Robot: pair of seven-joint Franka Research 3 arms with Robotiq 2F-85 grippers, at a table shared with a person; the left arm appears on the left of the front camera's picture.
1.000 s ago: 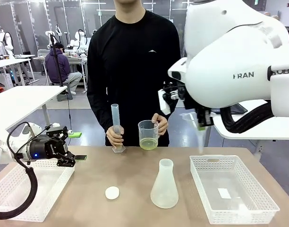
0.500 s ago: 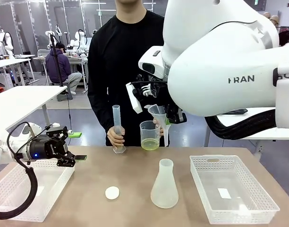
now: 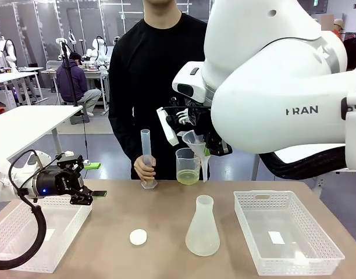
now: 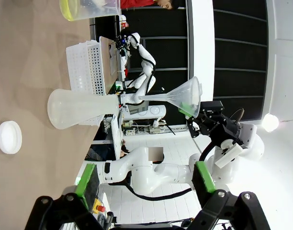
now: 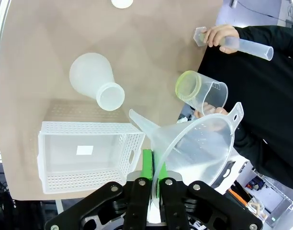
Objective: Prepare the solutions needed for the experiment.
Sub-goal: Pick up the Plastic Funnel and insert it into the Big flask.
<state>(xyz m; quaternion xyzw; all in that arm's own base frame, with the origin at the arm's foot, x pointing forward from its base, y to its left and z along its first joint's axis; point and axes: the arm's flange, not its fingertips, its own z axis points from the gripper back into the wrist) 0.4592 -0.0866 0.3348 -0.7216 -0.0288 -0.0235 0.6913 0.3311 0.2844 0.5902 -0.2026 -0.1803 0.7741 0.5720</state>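
Note:
The solutions show as pale yellow-green liquid in a clear beaker [image 3: 188,167] [image 5: 201,91] that the person holds at the far edge of the table. The person's other hand steadies a tall graduated cylinder [image 3: 146,156] [image 5: 243,45]. My right gripper [image 3: 204,145] [image 5: 153,178] is shut on the rim of a clear plastic funnel [image 3: 195,141] [image 5: 198,143], which hangs in the air just in front of the beaker. A conical flask [image 3: 202,228] [image 5: 95,80] [image 4: 79,109] stands below it on the table. Over the left basket, my left gripper [image 3: 95,179] [image 4: 144,179] hangs open and holds nothing.
A small white round cap [image 3: 138,236] [image 4: 9,137] lies left of the flask. One white mesh basket [image 3: 285,239] [image 5: 84,153] sits at the right, another [image 3: 35,233] at the left under my left arm. The person stands at the far side, hands over the table edge.
My right arm has swung left with the funnel, from above the right basket to the middle, beside the beaker. The left arm has not moved.

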